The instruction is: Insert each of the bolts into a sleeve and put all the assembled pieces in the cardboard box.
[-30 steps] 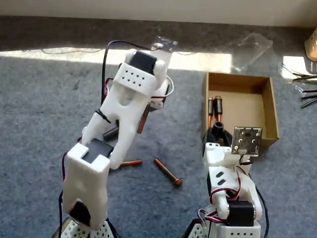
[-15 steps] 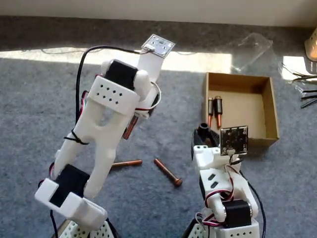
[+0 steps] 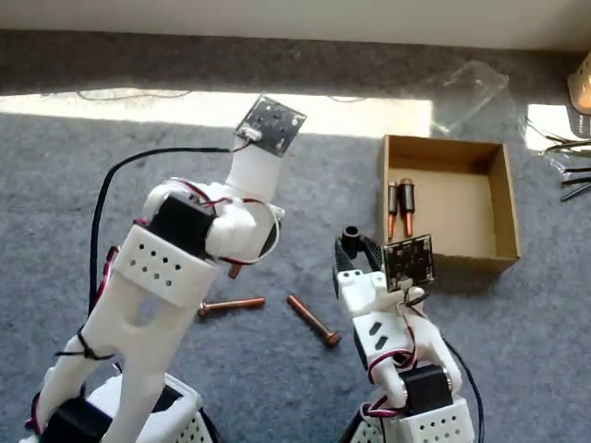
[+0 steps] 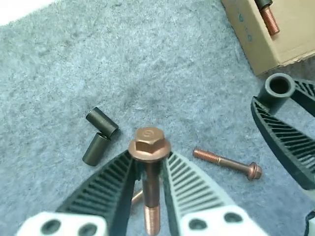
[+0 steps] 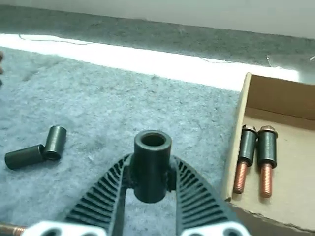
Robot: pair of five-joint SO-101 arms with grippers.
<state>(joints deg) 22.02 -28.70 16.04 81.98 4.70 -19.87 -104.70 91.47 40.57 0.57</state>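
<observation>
My left gripper is shut on a copper bolt, held head-up above the grey carpet. My right gripper is shut on a dark sleeve, its bore facing up. In the high view the right gripper hangs left of the cardboard box, and the left gripper is a little further left. Two assembled pieces lie in the box. Two loose bolts lie on the carpet between the arms. Two loose sleeves lie touching end to end.
A clear plastic bag lies behind the box, and black cables lie at the right edge. A sunlit strip crosses the far carpet. The left arm's white body covers much of the near left.
The left arm has drawn back toward the near left, carrying the bolt. The right gripper has moved left, away from the box, with the sleeve.
</observation>
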